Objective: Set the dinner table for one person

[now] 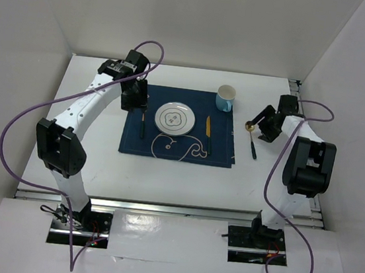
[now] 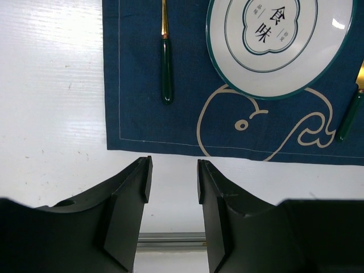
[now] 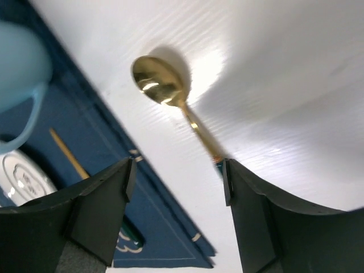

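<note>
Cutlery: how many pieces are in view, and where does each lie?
3. One green-handled piece lies on the placemat left of the plate, a second piece right of the plate, and the gold spoon on the bare dinner table, right of the placemat. None appears hidden.

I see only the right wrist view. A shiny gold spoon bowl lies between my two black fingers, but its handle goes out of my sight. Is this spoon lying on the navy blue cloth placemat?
Observer: No. The gold spoon lies on the flat white tabletop, beside the right edge of the navy blue cloth placemat.
Operator: Is something already placed left of the round white plate?
Observer: Yes. A utensil with a dark green handle lies on the placemat, left of the round white plate.
</note>
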You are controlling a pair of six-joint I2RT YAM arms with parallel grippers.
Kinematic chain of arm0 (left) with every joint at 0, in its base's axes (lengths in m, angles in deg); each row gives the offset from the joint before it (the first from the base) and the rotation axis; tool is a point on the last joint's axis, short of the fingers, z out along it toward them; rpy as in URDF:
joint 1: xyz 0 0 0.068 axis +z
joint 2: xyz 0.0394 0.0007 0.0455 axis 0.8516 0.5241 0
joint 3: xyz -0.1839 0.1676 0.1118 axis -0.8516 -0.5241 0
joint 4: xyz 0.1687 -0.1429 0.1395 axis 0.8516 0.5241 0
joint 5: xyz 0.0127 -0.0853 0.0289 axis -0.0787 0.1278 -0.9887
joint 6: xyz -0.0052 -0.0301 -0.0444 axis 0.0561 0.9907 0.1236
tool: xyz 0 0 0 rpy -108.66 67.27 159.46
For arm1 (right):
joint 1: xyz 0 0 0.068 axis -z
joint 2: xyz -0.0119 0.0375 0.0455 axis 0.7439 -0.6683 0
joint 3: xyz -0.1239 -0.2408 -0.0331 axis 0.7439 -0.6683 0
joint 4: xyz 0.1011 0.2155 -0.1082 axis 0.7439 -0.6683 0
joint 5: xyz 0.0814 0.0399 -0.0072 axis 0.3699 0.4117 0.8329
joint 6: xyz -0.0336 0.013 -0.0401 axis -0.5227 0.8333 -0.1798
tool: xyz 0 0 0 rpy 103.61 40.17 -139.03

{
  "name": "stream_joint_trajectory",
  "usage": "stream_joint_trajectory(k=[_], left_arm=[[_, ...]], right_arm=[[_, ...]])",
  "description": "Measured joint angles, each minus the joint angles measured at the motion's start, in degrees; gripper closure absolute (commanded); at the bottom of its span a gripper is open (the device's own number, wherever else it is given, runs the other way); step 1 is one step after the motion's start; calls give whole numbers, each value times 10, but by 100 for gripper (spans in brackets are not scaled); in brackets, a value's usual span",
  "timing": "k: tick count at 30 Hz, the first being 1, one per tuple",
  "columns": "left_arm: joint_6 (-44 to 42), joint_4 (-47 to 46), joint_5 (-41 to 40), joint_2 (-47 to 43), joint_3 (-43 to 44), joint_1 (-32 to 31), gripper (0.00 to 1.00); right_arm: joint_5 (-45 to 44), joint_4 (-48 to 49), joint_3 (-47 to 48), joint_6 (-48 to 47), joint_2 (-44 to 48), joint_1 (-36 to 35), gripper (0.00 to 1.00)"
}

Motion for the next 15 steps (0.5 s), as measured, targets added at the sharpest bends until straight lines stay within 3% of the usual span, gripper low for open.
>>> stream_joint_trajectory(k=[5,11,15], left_arm=[[-2,1,0,1,4,0,46],[-2,0,0,1,5,0,46],[-2,0,0,1,5,0,46]], right_arm=[[-8,-10,-1,-15,-13,27,17],[-21,-17,-37,-34,-12,11,17],[-70,-30,-48,-38,-4,-34,27]])
